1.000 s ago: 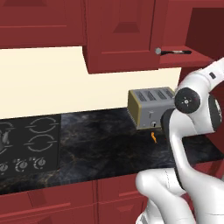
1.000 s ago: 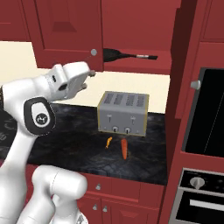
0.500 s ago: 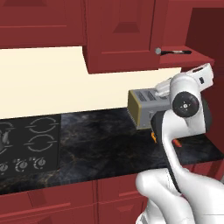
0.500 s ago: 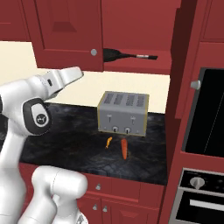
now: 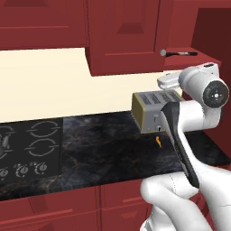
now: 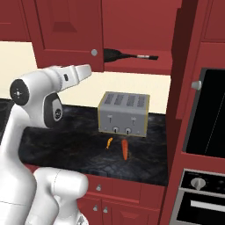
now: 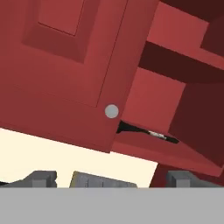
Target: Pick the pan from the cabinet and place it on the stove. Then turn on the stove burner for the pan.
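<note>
The two small grey fingers (image 7: 43,178) stand wide apart, holding nothing. Past them sits the boxy grey toaster (image 6: 123,114) on the dark marbled table (image 6: 83,145). Higher up, the flat black pan (image 6: 115,54) (long thin handle, silver band near its end) lies on the red wooden cabinet (image 6: 70,33) shelf, beside the door's round silver knob (image 7: 111,111).

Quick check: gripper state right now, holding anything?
Gripper: open, holding nothing; its fingertips stand wide apart in the hand view, aimed up at the cabinet, with the pan on the shelf, untouched.
</note>
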